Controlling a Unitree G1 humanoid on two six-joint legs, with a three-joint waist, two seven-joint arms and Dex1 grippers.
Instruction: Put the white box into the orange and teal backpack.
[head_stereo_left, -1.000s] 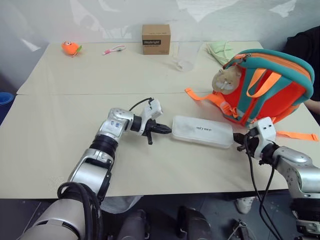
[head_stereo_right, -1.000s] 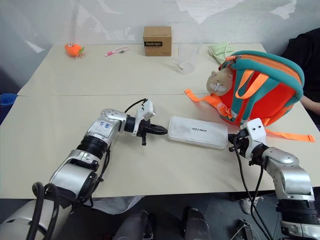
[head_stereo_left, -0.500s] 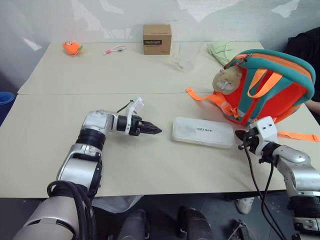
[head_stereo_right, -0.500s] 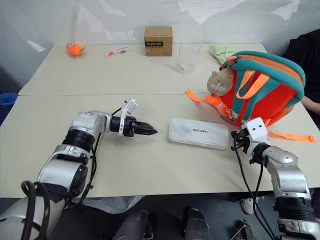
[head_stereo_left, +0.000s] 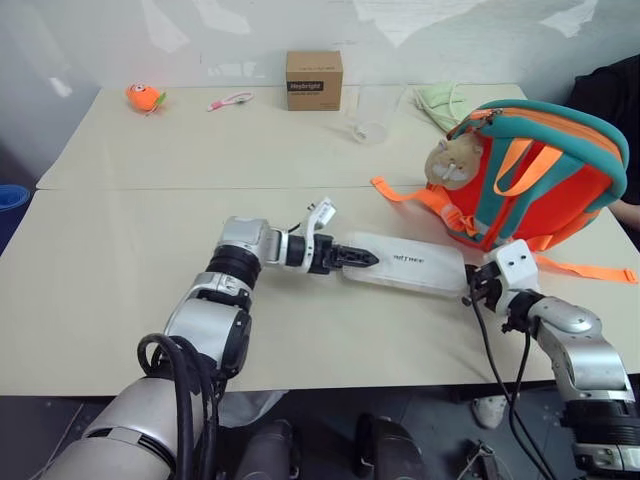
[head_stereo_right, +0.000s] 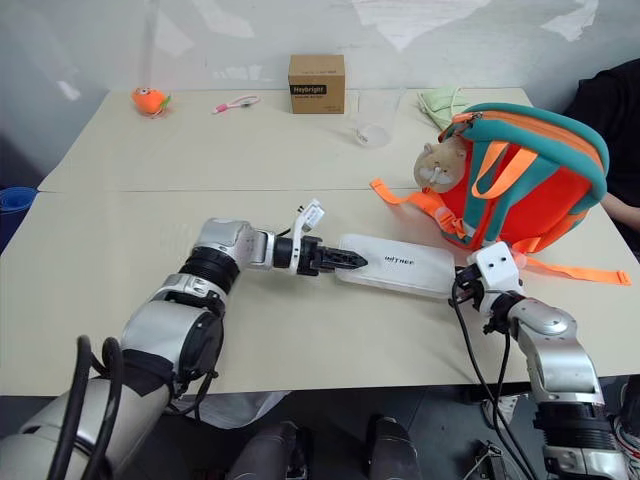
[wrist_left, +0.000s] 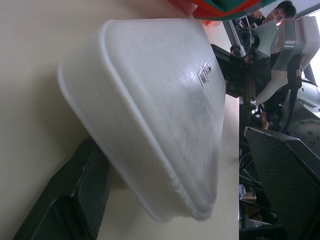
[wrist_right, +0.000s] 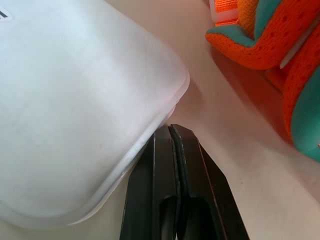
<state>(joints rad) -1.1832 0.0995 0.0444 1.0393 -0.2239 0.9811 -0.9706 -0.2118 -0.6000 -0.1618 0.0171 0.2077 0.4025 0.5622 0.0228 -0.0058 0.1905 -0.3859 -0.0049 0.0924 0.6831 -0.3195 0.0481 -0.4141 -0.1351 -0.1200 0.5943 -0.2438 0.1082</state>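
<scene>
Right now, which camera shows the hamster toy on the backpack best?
The left eye view: the hamster charm hangs in plain sight on the orange and teal backpack. The right eye view shows it nearly as well. In the wrist views I can only make out bits of the backpack, not the hamster.

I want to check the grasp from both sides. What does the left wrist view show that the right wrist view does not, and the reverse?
Left wrist view: the lettered face of the white box, its near end between the open fingers of the left end effector, and the right end effector at the far end. Right wrist view: the right end effector's shut fingers at the box's corner. Both: the box lying on the table, with the orange and teal backpack beside it.
</scene>
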